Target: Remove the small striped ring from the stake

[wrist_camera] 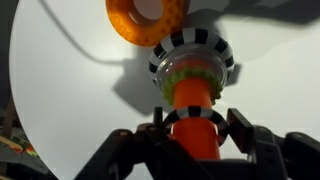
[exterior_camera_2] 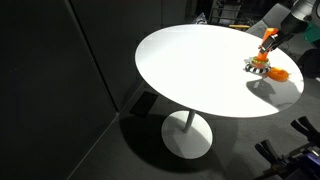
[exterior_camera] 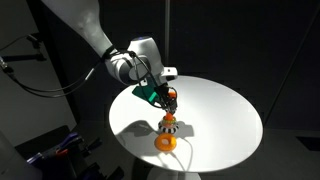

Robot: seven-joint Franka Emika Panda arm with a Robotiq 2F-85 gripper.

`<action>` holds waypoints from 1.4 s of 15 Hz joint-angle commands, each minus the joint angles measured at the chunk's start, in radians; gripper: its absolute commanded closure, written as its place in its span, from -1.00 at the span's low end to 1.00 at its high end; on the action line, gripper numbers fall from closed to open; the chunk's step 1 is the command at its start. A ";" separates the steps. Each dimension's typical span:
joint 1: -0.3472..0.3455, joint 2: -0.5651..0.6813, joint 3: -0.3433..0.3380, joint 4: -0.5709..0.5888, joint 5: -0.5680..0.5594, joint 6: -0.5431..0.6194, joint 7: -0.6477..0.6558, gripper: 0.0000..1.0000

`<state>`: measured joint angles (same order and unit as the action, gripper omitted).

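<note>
The stake (wrist_camera: 190,95) is an upright orange peg on the white round table (wrist_camera: 60,110). The small striped ring (wrist_camera: 193,113) sits around the stake around its middle, in the wrist view. My gripper (wrist_camera: 197,125) has one finger on each side of this ring and is shut on it. In both exterior views the gripper (exterior_camera: 170,100) (exterior_camera_2: 268,38) comes in at a slant to the middle of the stake (exterior_camera: 170,118). The small ring is too small to make out there.
A larger striped ring (wrist_camera: 192,55) and a green ring (wrist_camera: 190,75) lie around the stake's base. A plain orange ring (wrist_camera: 145,20) (exterior_camera: 166,141) (exterior_camera_2: 280,72) lies on the table right beside them. The table edge (exterior_camera: 140,160) is close.
</note>
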<state>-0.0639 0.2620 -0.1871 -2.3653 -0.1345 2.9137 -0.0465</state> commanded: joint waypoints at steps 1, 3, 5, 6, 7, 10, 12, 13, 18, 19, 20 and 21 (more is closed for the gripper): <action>0.001 -0.034 0.002 0.013 -0.007 -0.088 0.023 0.20; -0.008 -0.047 0.015 0.025 0.005 -0.146 0.011 0.20; -0.014 -0.061 0.028 0.044 0.014 -0.238 -0.003 0.20; -0.013 -0.068 0.028 0.052 0.011 -0.256 0.010 0.20; -0.013 -0.077 0.029 0.060 0.009 -0.273 0.013 0.20; -0.013 -0.114 0.026 0.060 -0.001 -0.245 0.031 0.20; -0.014 -0.142 0.027 0.058 -0.003 -0.233 0.035 0.20; -0.015 -0.159 0.028 0.056 -0.002 -0.231 0.037 0.20; -0.016 -0.230 0.039 0.051 0.018 -0.235 0.034 0.20; -0.015 -0.240 0.044 0.050 0.028 -0.235 0.031 0.20; -0.013 -0.246 0.049 0.048 0.038 -0.230 0.031 0.20; -0.011 -0.249 0.054 0.049 0.044 -0.228 0.033 0.20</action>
<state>-0.0663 0.0483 -0.1580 -2.3049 -0.1173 2.6889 -0.0249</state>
